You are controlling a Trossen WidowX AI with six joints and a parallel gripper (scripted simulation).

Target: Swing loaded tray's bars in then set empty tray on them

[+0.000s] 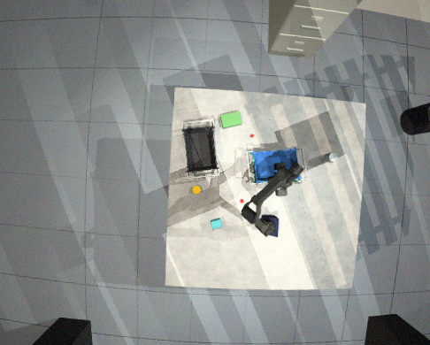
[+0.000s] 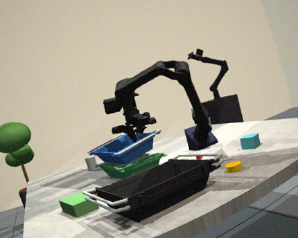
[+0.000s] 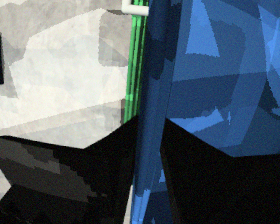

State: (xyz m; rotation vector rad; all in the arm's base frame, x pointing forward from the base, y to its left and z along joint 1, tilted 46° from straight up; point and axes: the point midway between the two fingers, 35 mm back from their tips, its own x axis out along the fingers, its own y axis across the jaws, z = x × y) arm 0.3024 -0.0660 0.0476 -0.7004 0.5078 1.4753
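Observation:
My gripper (image 1: pixel 280 168) (image 2: pixel 133 135) (image 3: pixel 149 121) is shut on the long side wall of the empty blue tray (image 1: pixel 266 162) (image 2: pixel 122 154) (image 3: pixel 213 66). The blue tray hangs tilted just above the green tray (image 1: pixel 250 171) (image 2: pixel 138 166) (image 3: pixel 131 78), covering nearly all of it. The green tray's load is hidden under the blue tray. A white wire bar end (image 3: pixel 130 0) shows by the green rim in the wrist view. I cannot tell whether the blue tray touches the green tray's bars.
A larger black tray (image 1: pixel 200 149) (image 2: pixel 181 179) with wire bars stands left of the stack. A green block (image 1: pixel 231 119) (image 2: pixel 76 204), a yellow disc (image 1: pixel 196 189) (image 2: pixel 233 166), a cyan cube (image 1: pixel 216 224) (image 2: pixel 249 141) and a white cylinder (image 1: pixel 332 157) (image 2: pixel 90 163) lie on the table (image 1: pixel 265 265).

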